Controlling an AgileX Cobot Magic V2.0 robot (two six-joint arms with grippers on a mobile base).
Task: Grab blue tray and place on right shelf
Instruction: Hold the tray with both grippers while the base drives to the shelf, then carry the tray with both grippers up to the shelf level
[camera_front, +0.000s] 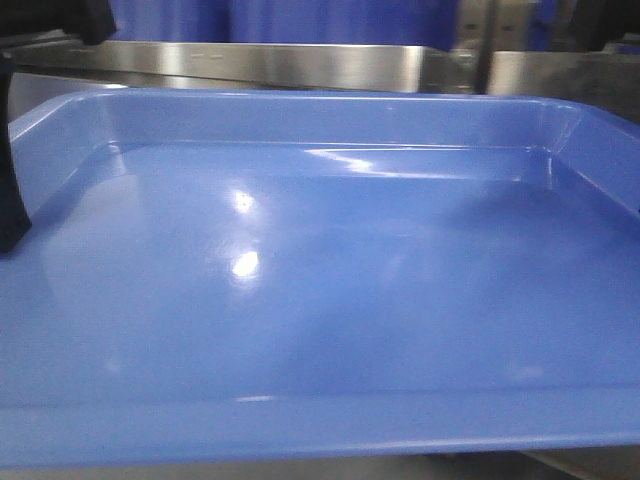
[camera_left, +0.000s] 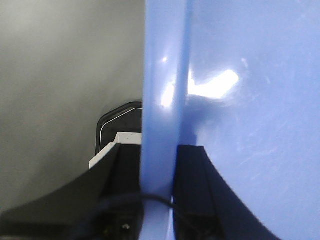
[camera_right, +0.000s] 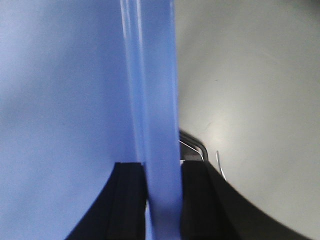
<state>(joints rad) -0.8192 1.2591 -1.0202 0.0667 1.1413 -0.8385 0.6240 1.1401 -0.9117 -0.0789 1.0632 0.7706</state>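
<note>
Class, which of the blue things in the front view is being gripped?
The pale shallow tray: left gripper and right gripper pinch its rim. The darker blue things sit behind the steel rail.

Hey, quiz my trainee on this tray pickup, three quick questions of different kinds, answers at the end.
1. True or false: the blue tray holds a cup.
2. The left gripper and right gripper each clamp: A the tray's rim, B its floor, C nothing.
3. What shiny metal thing stands behind the tray?
Key: 1 false; 2 A; 3 the steel rail.
</note>
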